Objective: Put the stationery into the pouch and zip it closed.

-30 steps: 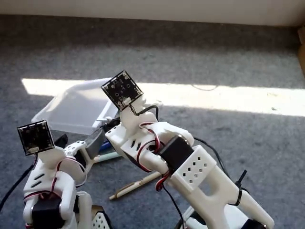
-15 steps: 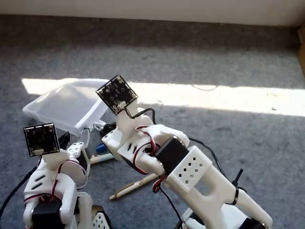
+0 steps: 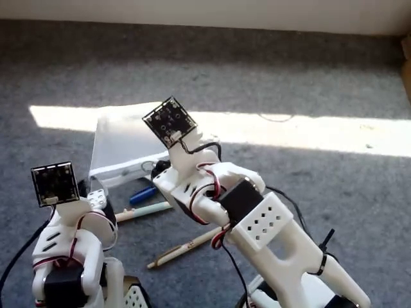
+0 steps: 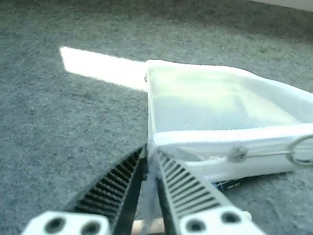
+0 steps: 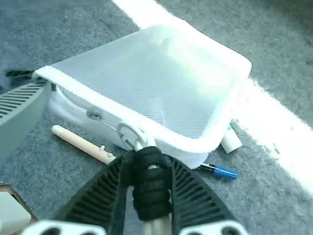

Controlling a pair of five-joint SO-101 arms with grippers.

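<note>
Nearest the arms, a tan pen (image 3: 186,247) lies on grey carpet (image 3: 334,192), just in front of the right arm's base and apart from the pouch. A step farther out, a cream pen (image 5: 80,143) and a blue marker (image 5: 217,171) lie on the carpet below the pouch's (image 3: 122,144) near edge, the marker partly tucked under it. A white pen end (image 5: 230,142) pokes out at the pouch's right side.

Above them, both grippers hold the translucent white pouch along its zipper edge. The left gripper (image 4: 150,155) has its toothed jaws pressed together on the pouch's corner fabric. The right gripper (image 5: 144,154) has its jaws pinched on a black pull (image 5: 149,183) joined to the zipper's metal ring (image 5: 129,132), farther along the same edge. The two grippers are near each other, with the ring and a short run of zipper between them. The pouch is tipped up on the held edge, and its body leans away from the arms. From overhead, the right arm's wrist covers the pull and much of the zipper.

Beyond the pouch, a sunlit strip (image 3: 308,131) crosses the carpet from side to side, and the pouch's far end reaches into it. Past the strip, grey carpet runs on to a pale wall (image 3: 257,13) at the far edge.
</note>
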